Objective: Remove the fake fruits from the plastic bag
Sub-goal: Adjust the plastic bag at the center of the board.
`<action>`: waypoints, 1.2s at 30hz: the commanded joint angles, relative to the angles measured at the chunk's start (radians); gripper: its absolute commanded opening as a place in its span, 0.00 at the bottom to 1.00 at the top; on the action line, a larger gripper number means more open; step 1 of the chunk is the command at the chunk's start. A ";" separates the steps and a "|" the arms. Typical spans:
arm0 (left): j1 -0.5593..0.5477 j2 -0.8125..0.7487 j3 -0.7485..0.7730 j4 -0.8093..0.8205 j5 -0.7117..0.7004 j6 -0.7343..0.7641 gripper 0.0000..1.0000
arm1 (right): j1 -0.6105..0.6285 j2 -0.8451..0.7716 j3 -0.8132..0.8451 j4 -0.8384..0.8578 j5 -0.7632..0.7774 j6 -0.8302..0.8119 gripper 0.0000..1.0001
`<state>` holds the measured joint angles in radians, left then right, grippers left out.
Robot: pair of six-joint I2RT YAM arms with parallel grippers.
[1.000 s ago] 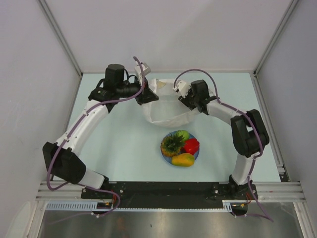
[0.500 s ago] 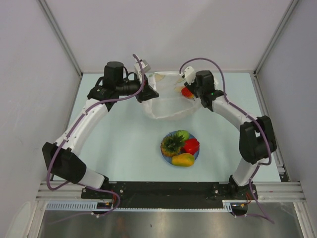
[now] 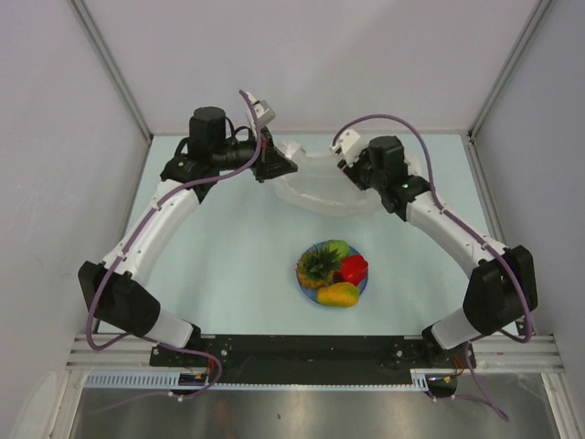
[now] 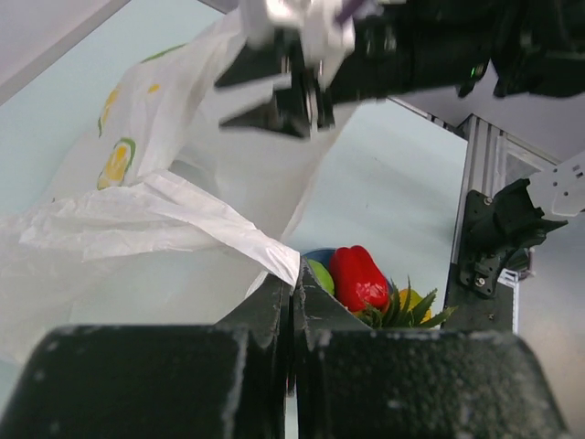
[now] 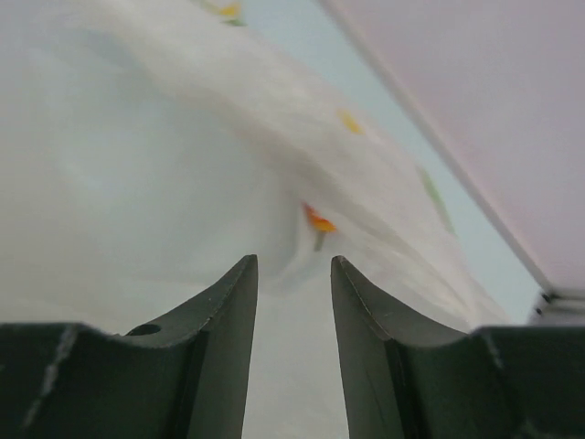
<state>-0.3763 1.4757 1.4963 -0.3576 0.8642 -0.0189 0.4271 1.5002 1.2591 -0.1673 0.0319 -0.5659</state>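
Fruits [image 3: 352,268] on blue plate [image 3: 363,286], outside plastic bag [image 3: 320,187]

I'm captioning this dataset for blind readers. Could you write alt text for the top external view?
Two robot arms reach across a pale table to a white plastic bag, the left end effector at its left edge, the right end effector at its right. Nearer the bases, four fake fruits sit on a blue plate.

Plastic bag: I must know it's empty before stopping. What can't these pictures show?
- Inside of the plastic bag: top view, hidden by its own film and the right gripper.
- Bag surface: right wrist view, blurred; contact with the fingers unclear.
- Left wrist view: fake fruits partly hidden behind the left gripper.
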 commanded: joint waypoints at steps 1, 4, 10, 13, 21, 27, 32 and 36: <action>0.005 0.003 0.045 0.042 0.053 -0.027 0.00 | 0.062 0.044 -0.015 -0.043 -0.101 -0.017 0.42; 0.005 0.002 0.062 0.036 0.055 -0.029 0.00 | 0.070 0.083 -0.015 -0.011 -0.115 -0.041 0.41; 0.005 0.001 0.091 0.000 0.064 -0.012 0.01 | 0.052 0.192 -0.015 0.097 -0.041 -0.060 0.40; 0.007 0.000 0.105 -0.027 0.070 0.011 0.00 | 0.030 0.251 -0.009 0.146 -0.033 -0.083 0.43; 0.011 0.000 0.122 -0.073 0.082 0.099 0.01 | -0.019 0.393 0.045 0.261 0.031 -0.106 0.82; 0.014 0.023 0.117 -0.084 0.105 0.097 0.00 | -0.051 0.543 0.166 0.292 0.033 -0.109 0.91; 0.017 0.025 0.114 -0.102 0.101 0.109 0.00 | -0.073 0.687 0.336 0.243 0.054 -0.091 0.91; 0.017 0.018 0.096 -0.112 0.076 0.122 0.00 | -0.093 0.781 0.479 0.200 0.082 -0.098 0.82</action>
<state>-0.3687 1.5074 1.5784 -0.4660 0.9272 0.0639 0.3584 2.2276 1.6184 0.0456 0.0681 -0.6662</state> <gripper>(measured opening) 0.009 0.868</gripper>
